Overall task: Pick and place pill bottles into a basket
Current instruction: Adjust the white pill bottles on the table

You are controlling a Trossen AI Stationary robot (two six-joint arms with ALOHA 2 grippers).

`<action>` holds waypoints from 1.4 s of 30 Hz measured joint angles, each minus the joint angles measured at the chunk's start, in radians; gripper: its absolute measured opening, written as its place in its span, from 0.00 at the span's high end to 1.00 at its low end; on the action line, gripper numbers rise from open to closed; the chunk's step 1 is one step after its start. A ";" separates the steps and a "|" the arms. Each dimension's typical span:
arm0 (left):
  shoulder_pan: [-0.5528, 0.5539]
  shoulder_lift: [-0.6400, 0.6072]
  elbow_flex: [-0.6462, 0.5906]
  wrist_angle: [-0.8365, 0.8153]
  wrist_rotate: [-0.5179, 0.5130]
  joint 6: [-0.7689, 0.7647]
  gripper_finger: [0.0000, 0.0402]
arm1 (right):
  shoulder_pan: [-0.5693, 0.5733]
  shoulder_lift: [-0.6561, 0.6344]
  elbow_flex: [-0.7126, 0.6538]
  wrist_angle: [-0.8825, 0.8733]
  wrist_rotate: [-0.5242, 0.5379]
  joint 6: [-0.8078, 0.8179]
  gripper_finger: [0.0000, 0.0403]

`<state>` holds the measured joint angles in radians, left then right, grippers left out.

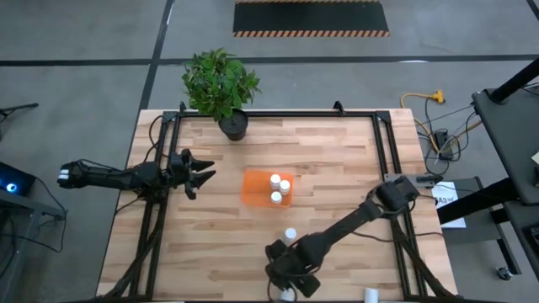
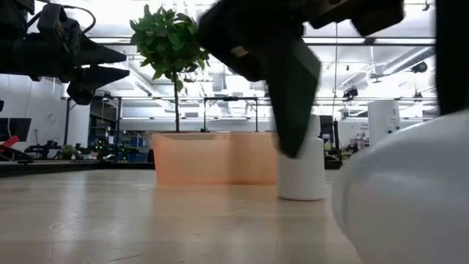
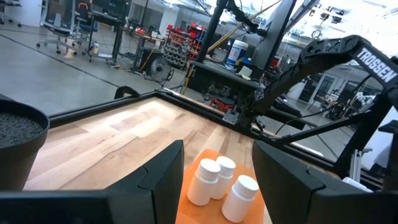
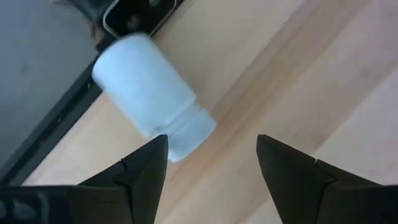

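Right wrist view: white capped pill bottle (image 4: 149, 99) lying sideways.

Three bottles (image 1: 276, 188) fill the basket's (image 1: 253, 187) right half (left half free).

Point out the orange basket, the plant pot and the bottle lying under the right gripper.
basket (image 1: 255, 187): high view, bare orange floor at its left.
plant pot (image 1: 233, 128): high view, dark rim.
lying bottle (image 4: 144, 87): right wrist view, white body.
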<state>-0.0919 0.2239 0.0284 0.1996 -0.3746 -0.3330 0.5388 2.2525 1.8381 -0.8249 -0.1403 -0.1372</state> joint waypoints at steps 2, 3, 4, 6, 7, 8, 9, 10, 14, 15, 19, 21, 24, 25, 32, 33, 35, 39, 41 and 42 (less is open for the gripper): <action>0.000 0.005 0.000 0.004 0.000 0.000 0.57 | -0.002 0.016 0.042 -0.061 0.000 0.036 0.42; 0.000 0.005 0.000 0.000 0.000 0.000 0.57 | -0.003 0.020 0.057 -0.061 0.006 0.056 0.42; 0.000 0.005 0.000 0.000 0.000 0.000 0.57 | -0.003 0.021 0.065 -0.059 0.007 0.072 0.42; 0.000 0.007 0.000 0.002 0.000 0.000 0.57 | -0.004 0.019 0.071 -0.062 0.009 0.083 0.43; 0.000 0.007 0.000 0.001 0.000 0.000 0.57 | -0.004 0.018 0.071 -0.062 0.010 0.091 0.43; 0.000 0.007 0.000 0.001 0.000 0.000 0.57 | -0.002 0.018 0.071 -0.069 0.012 0.109 0.44; 0.000 0.007 0.000 0.002 0.000 0.000 0.57 | -0.002 0.017 0.071 -0.081 0.013 0.137 0.44; 0.000 0.007 0.000 0.002 0.000 0.000 0.57 | -0.002 0.015 0.071 -0.092 0.013 0.176 0.44; 0.000 0.007 0.000 0.002 0.000 0.000 0.57 | -0.002 -0.014 0.071 -0.122 0.013 0.405 0.45; 0.000 0.007 0.000 0.001 0.000 0.000 0.57 | 0.000 -0.021 0.071 -0.126 0.013 0.480 0.45; 0.000 0.007 0.000 0.001 0.000 0.000 0.57 | 0.009 -0.030 0.108 -0.187 0.064 0.872 0.45; 0.000 0.007 0.000 0.001 0.000 0.000 0.57 | 0.019 -0.032 0.147 -0.252 0.118 1.148 0.45; 0.000 0.009 0.000 0.001 0.000 0.000 0.57 | 0.025 -0.030 0.196 -0.332 0.140 1.579 0.44; 0.000 0.009 0.000 0.001 0.000 0.000 0.57 | 0.026 -0.029 0.204 -0.326 0.138 1.667 0.44; 0.000 0.012 0.000 0.001 0.000 0.000 0.57 | 0.023 0.002 0.217 -0.103 0.173 2.049 0.44; 0.000 0.012 0.000 0.001 0.000 0.000 0.57 | 0.021 0.006 0.217 -0.081 0.183 2.089 0.44; 0.000 0.012 0.000 0.002 0.000 0.000 0.57 | 0.014 0.023 0.217 -0.073 0.212 2.169 0.44; 0.000 0.013 0.000 0.002 0.000 0.000 0.57 | 0.006 0.067 0.235 -0.064 0.216 2.225 0.44; 0.000 0.013 0.000 0.001 0.000 0.000 0.57 | 0.006 0.091 0.259 -0.066 0.217 2.225 0.44; 0.000 0.013 0.000 0.002 0.000 0.000 0.57 | 0.007 0.100 0.271 -0.085 0.218 2.224 0.44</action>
<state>-0.0919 0.2370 0.0284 0.2015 -0.3748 -0.3332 0.5457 2.3524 2.1089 -0.9096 0.0780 2.0873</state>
